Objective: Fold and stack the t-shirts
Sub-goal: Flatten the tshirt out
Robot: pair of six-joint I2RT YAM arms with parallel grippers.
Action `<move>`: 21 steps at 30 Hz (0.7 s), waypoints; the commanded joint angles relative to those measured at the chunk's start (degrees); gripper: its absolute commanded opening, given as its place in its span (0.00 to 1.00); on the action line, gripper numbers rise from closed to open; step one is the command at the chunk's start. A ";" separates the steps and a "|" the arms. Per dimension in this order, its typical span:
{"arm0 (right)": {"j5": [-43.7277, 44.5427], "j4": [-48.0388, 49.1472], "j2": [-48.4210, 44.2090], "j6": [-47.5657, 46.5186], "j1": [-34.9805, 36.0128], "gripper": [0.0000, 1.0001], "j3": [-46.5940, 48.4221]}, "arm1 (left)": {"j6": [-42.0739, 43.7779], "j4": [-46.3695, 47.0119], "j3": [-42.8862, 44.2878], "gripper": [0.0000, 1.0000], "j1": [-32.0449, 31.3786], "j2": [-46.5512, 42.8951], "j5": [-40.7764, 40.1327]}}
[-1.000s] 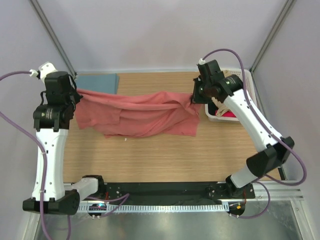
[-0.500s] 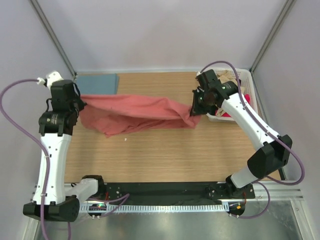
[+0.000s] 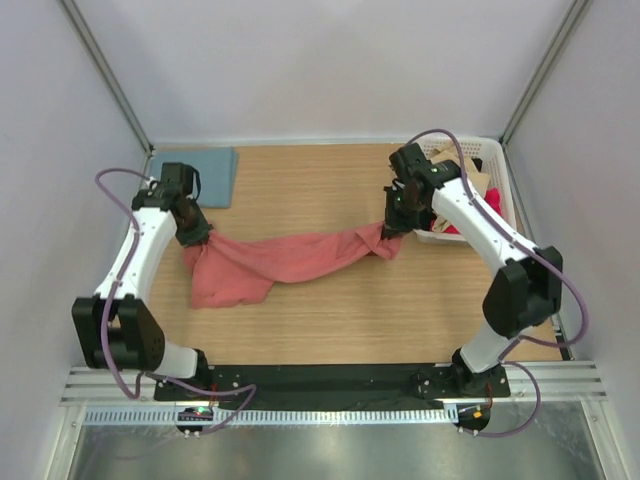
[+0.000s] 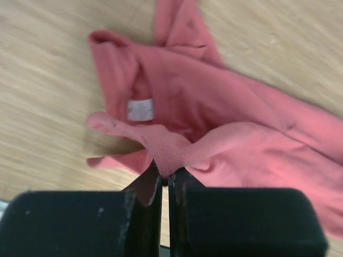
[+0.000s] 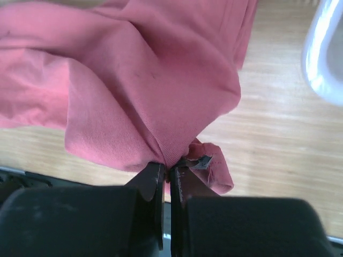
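The salmon-red t-shirt is strung in a sagging band across the middle of the wooden table, bunched and wrinkled. My left gripper is shut on its left end; the left wrist view shows the collar with a white label and cloth pinched at the left gripper. My right gripper is shut on the shirt's right end, where the right gripper pinches a gathered fold. A teal-blue t-shirt lies folded flat at the table's back left corner.
A white basket with mixed items stands at the back right, close beside my right arm; its rim shows in the right wrist view. Metal frame posts rise at both back corners. Bare wood table lies in front of the shirt.
Both arms have lowered and come toward the near side with the red shirt. The shirt went from a raised spread sheet to a low narrow band sagging onto the table.
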 commanded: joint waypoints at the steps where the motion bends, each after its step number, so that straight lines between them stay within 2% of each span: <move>1: -2.25 3.12 8.08 -0.40 -1.78 0.01 4.80 | 0.17 1.64 9.10 0.02 0.31 8.22 7.35; 7: -2.87 3.03 14.53 -1.28 -2.13 0.01 9.99 | 1.22 1.72 16.23 0.01 -0.04 16.96 9.04; 15: 0.20 2.42 17.52 -2.25 -2.22 0.01 13.07 | 0.69 3.21 17.91 0.03 -0.13 18.02 11.49; 18: 2.66 0.93 19.63 -3.57 -2.39 0.01 15.26 | 1.57 3.83 18.08 0.08 -0.39 19.25 12.37; 21: 8.43 -1.44 21.82 -5.40 -2.57 0.01 17.81 | 4.03 3.04 19.58 0.19 -1.44 22.23 12.81</move>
